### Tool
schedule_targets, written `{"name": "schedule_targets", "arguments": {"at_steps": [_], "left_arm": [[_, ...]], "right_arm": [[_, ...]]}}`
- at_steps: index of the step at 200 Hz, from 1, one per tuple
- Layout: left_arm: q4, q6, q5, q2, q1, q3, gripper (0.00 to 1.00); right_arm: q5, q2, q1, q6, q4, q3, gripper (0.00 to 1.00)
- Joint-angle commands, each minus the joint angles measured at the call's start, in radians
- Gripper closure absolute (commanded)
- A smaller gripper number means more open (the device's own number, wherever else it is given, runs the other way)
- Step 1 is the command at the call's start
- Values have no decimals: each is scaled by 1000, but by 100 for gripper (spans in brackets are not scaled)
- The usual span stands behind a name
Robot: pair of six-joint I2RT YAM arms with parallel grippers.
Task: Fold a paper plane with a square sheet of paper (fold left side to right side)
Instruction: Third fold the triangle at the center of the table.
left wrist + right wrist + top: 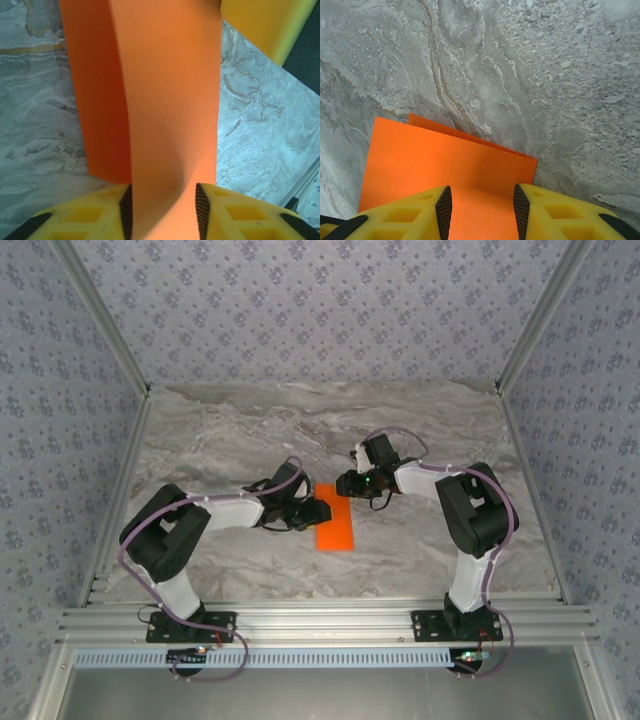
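Step in hand: by the look of it, laying the left half over the right half and setting the centre crease.
Doing it well: match the free edges first, since a sliver of the lower layer peeks past the upper one in the right wrist view. Then press along the fold from one end to the other, pinning the far edge so nothing slides.
Left fingers: partly apart, with a bowed orange strip running up between the black pads. No pinch to be made out.
Sheet: thin, bright orange-red sheet of paper, seen as a narrow upright rectangle at centre frame of the top view. Lying on the grey marbled bench.
Right fingers: partly apart at the sheet's upper end, paper showing in the gap. Holding nothing; whether resting on the paper cannot be told.
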Motion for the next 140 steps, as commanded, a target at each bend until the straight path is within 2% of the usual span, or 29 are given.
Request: {"name": "schedule_targets", "arguments": {"at_steps": [1, 39, 72, 95, 115, 140], "left_arm": [[-7, -1, -5, -43, -6, 8, 68], [-12, -19, -18, -56, -9, 1, 88], [37, -80, -24, -59, -14, -16, 95], [77, -118, -20, -62, -15, -27, 98], [98, -141, -14, -62, -15, -32, 98], [107, -156, -7, -59, -14, -34, 98]], "right_arm": [[20, 6, 6, -21, -29, 18, 58], [21, -52, 6, -47, 14, -3, 52], [81, -233, 8, -114, 77, -96, 33], [126, -398, 21, -176, 84, -212, 27], [164, -541, 80, -232, 81, -331, 24], [263, -717, 222, -270, 100, -484, 18]]}}
